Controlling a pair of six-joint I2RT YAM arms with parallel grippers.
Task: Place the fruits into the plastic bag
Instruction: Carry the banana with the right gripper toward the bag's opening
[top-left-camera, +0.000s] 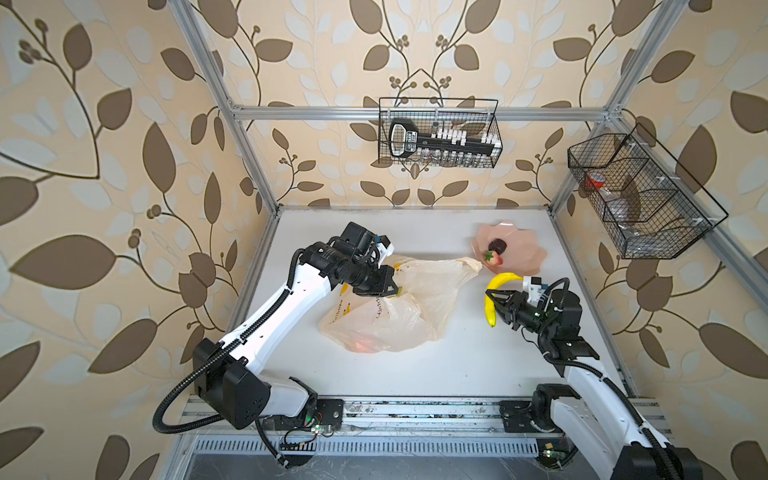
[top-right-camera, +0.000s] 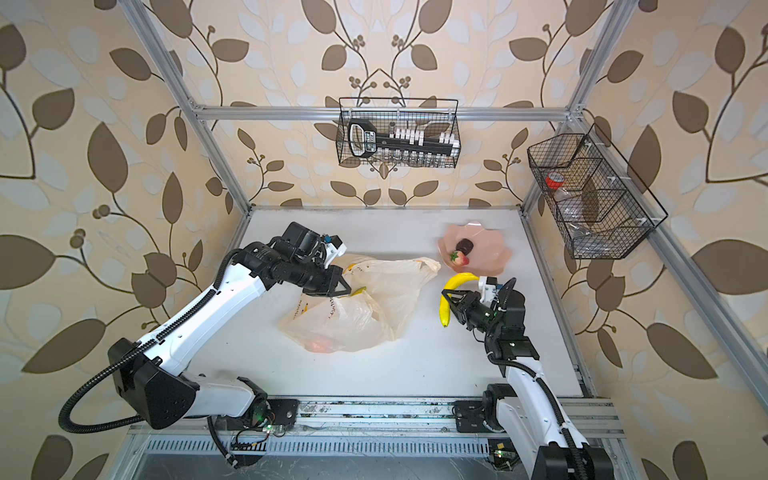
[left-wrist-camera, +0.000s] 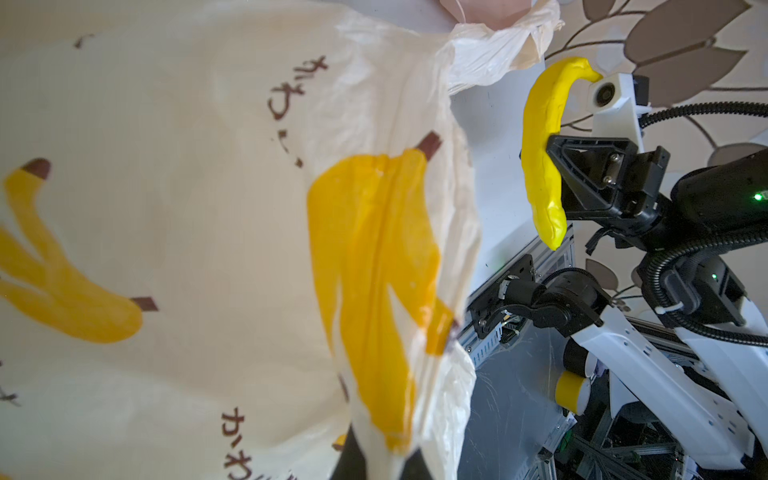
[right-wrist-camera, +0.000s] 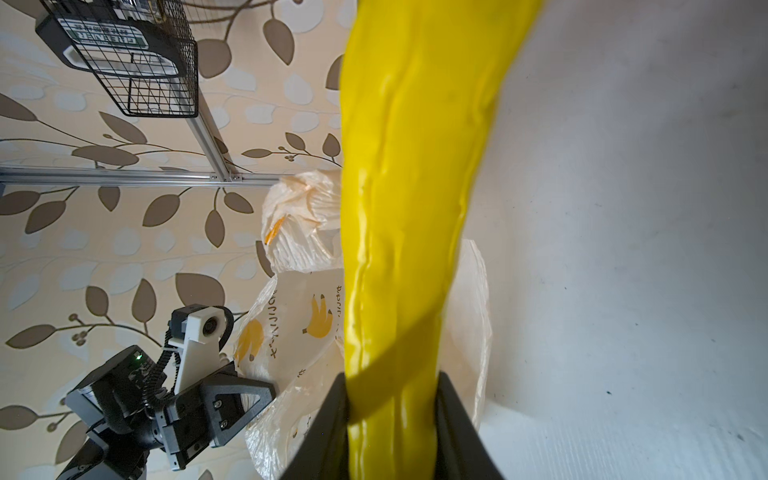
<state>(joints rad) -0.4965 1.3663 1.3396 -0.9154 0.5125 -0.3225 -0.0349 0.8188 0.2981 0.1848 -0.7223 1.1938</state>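
Near the middle of the white bench (top-left-camera: 457, 365) lies the plastic bag (top-left-camera: 390, 316), a crinkled, translucent cream sack printed with yellow bananas and dark Japanese writing. Its body sags flat toward the front. One twisted handle (top-left-camera: 469, 264) stretches to the right and ends just beside a pale pink wavy plate (top-left-camera: 525, 249). A reddish fruit (top-left-camera: 362, 345) shows faintly through the plastic near the bag's front edge; its kind cannot be told.

The left pincer (top-left-camera: 394, 289) is clenched on a fold of the bag's upper rim and holds that part raised off the bench. In the left wrist view the plastic runs down between its dark fingertips (left-wrist-camera: 353, 453).

To the right of the bag and apart from it, the right pincer (top-left-camera: 493, 296) is grasping a glossy yellow toy banana (top-left-camera: 505, 278) around its middle, clear of the bench. The banana curves, with one end pointing toward the plate and the other toward the front.

On the plate rest a red strawberry (top-left-camera: 494, 258) with a green cap and, just behind it, a dark purple-brown piece (top-left-camera: 497, 245).

A black wire basket (top-left-camera: 438, 133) hangs on the back rail of the frame, and a second wire basket (top-left-camera: 640, 195) hangs at the right side.
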